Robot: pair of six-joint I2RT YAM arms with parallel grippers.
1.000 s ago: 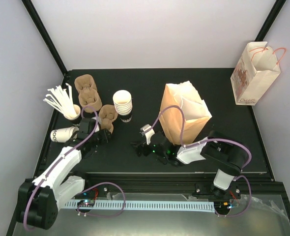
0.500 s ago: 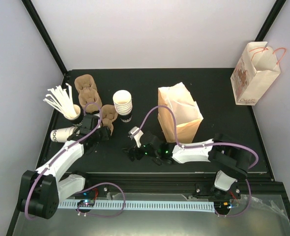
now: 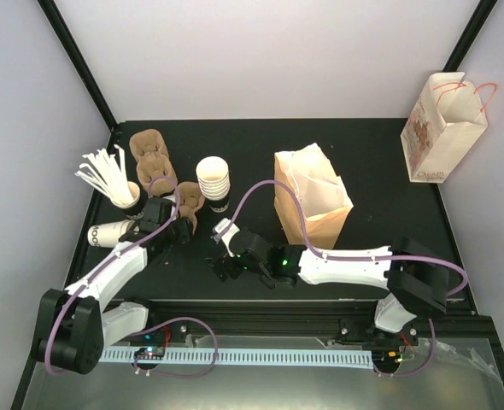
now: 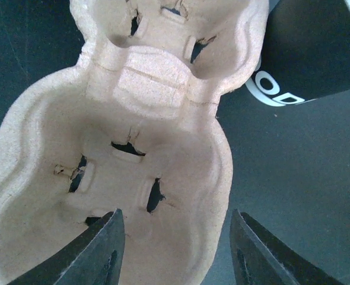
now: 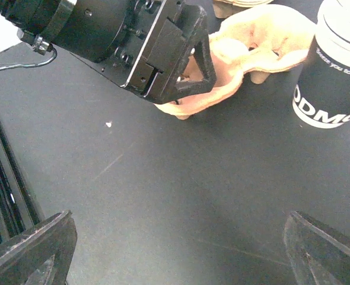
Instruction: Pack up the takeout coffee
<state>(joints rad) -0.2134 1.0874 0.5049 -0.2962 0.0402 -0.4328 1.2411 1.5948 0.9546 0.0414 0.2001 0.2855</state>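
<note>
Supervisor: Cups first. Where are they?

Operator: I see a nested stack of small white paper cups with a dark printed band (image 3: 213,182) standing upright mid-bench, just beside the brown moulded-pulp cup carrier (image 3: 186,207). One more white paper cup (image 3: 111,232) lies on its side near the left edge of the black bench (image 3: 363,154). I can't make out any lids.

Supervisor: And your tools?

Operator: My left tool (image 4: 176,217) is part-way spread astride the carrier's near pocket wall, pinching nothing that I can see. My right tool (image 5: 178,222) hangs spread wide over bare bench, holding nothing.

Supervisor: How will the cups handle?

Operator: Light and thin-walled, I'd judge, so easily crushed, and nested ones may lift together. I'd take one across the wall just under the rolled rim, where it's stiffest, with a gentle squeeze. The lying one could roll away.
</note>
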